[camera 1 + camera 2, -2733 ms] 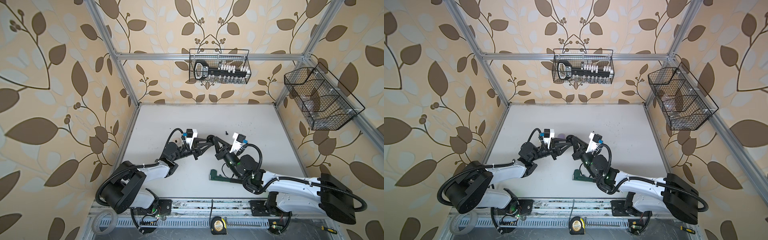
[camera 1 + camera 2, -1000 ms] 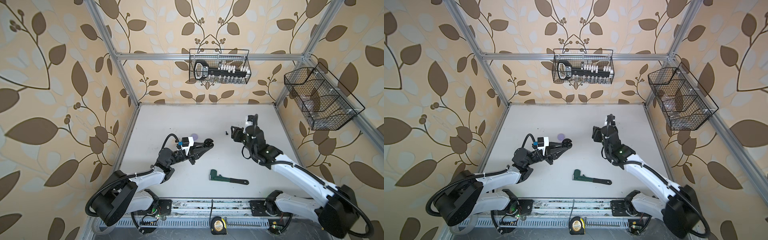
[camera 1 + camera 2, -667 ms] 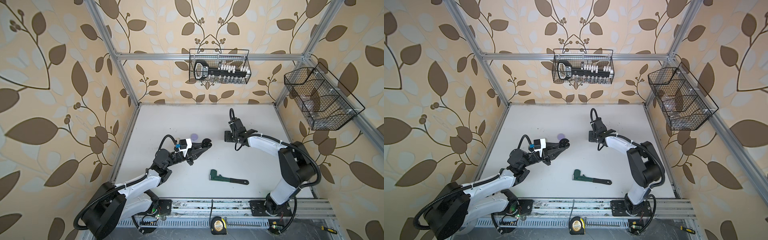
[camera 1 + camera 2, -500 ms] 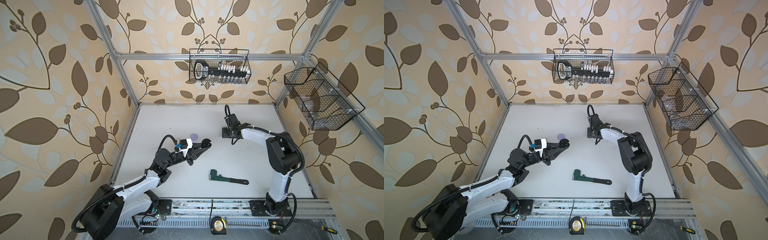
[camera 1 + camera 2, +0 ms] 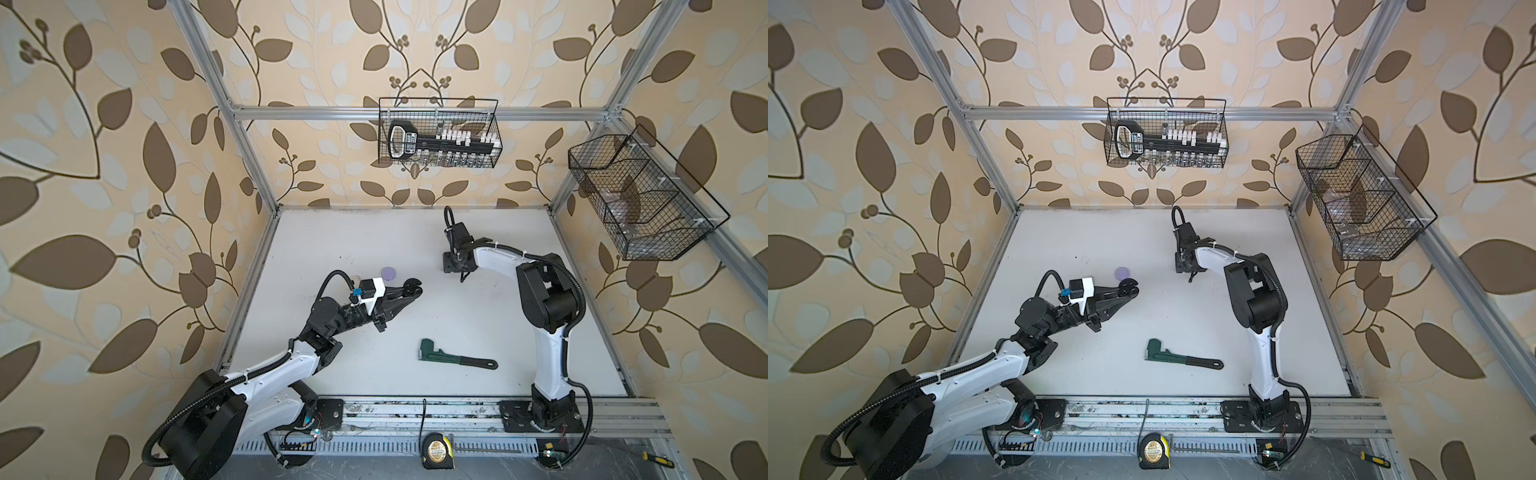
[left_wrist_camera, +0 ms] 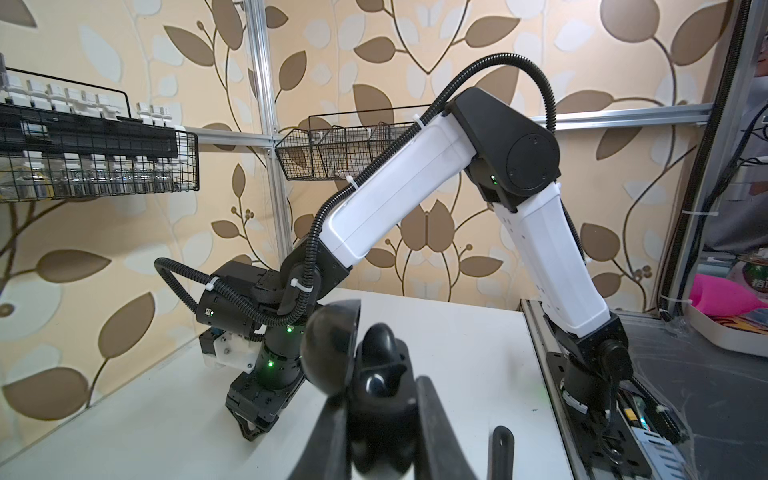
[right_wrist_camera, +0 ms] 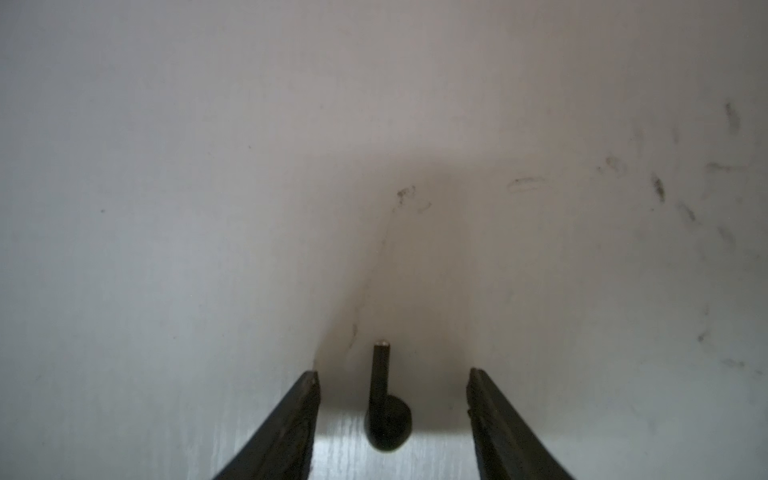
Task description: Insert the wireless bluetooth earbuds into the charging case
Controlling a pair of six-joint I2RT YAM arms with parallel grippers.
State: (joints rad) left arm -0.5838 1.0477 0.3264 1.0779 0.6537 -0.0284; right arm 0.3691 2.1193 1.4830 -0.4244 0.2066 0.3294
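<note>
Since the black earbud between the right gripper's parted jaws looks light and slick, pinch its stem; left gripper clamps the charging case.

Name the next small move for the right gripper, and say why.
Probably close the right gripper on the black earbud. In the right wrist view it lies on the white table between the open jaws, and neither jaw touches it. The left gripper holds the black charging case with its lid open, ready to receive it.

White arm shells, black joints, ribbed cables
</note>
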